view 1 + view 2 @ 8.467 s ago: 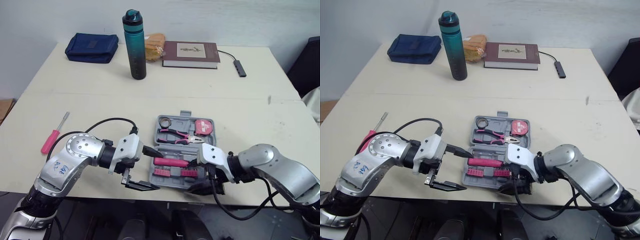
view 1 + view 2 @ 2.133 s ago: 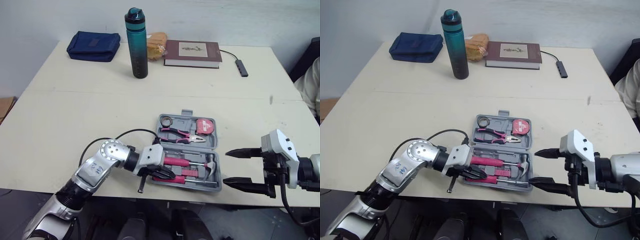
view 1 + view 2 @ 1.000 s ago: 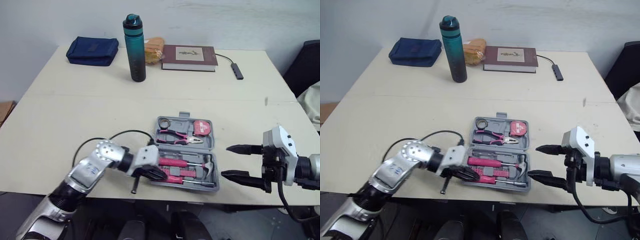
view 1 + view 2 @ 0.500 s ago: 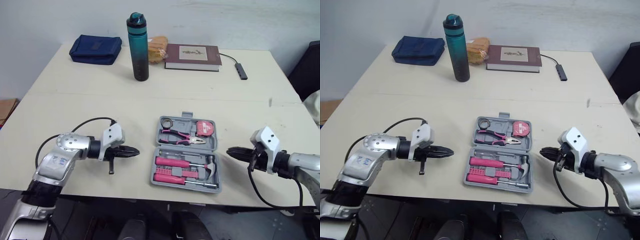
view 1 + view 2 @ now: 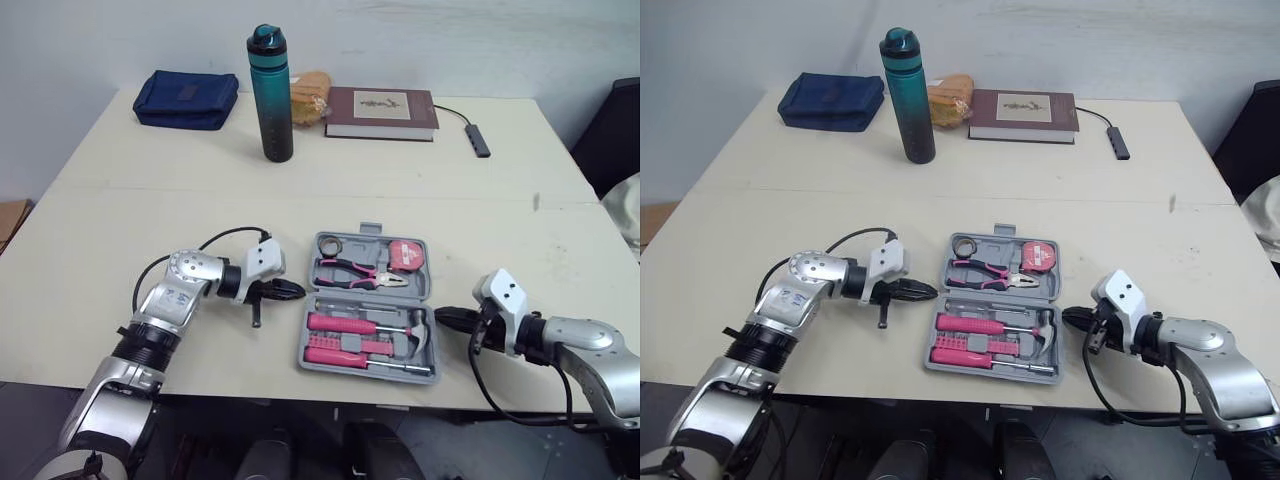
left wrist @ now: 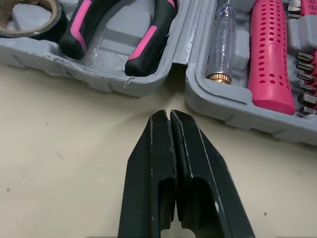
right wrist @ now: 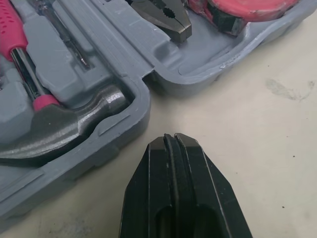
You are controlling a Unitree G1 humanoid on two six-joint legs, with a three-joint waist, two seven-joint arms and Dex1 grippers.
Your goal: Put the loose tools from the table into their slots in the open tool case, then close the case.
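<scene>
Seemingly near the end: hammer (image 5: 421, 331), pliers (image 5: 360, 271) and screwdriver (image 5: 343, 323) sit in the open tool case (image 5: 371, 229). Left gripper (image 5: 296, 291) and right gripper (image 5: 442, 317), both clenched empty, flank its hinge ends. Closing the case remains.

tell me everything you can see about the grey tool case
The tool case looks like grey moulded plastic. It lies open and flat near the front edge of the cream table, its two halves joined along the middle. The far half holds a tape roll, pink-and-black pliers and a pink tape measure. The near half holds a pink-handled screwdriver, a hammer and a bit row. The left gripper and right gripper, both shut, point at its sides without touching.
</scene>
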